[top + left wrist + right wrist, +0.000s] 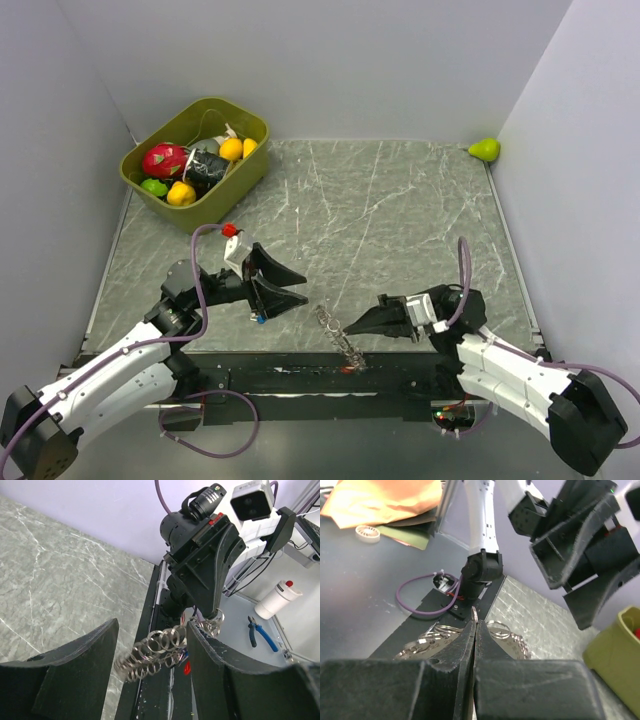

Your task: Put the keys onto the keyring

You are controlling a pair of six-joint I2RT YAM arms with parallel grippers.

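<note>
Veins of white ran through the matt grey-green marbled tabletop (400,220). Above its near edge, between the two arms, hung the silvery chain-like keyring (328,320), a string of thin, overlapping wire loops running slantwise toward the black base strip. The right gripper (350,327), its wedge-shaped black fingers pressed flat together, had the pincer clamped on a loop of the keyring; the right wrist view showed a sliver of metal pinched at the very tip. The left gripper (298,287) hung just left of the chain with its broad, matt black jaws apart and nothing between the pads; from its own wrist view the glinting loops showed through the gap. A tiny blue piece (260,319) sat at the base of the left gripper's lower finger, and a small red tag (346,368) showed at the chain's near end. Far to the left stood an olive-green, round-cornered plastic bin (245,170) heaped with glossy toy fruit. A smooth green toy pear (485,150) rested in the far right corner.
</note>
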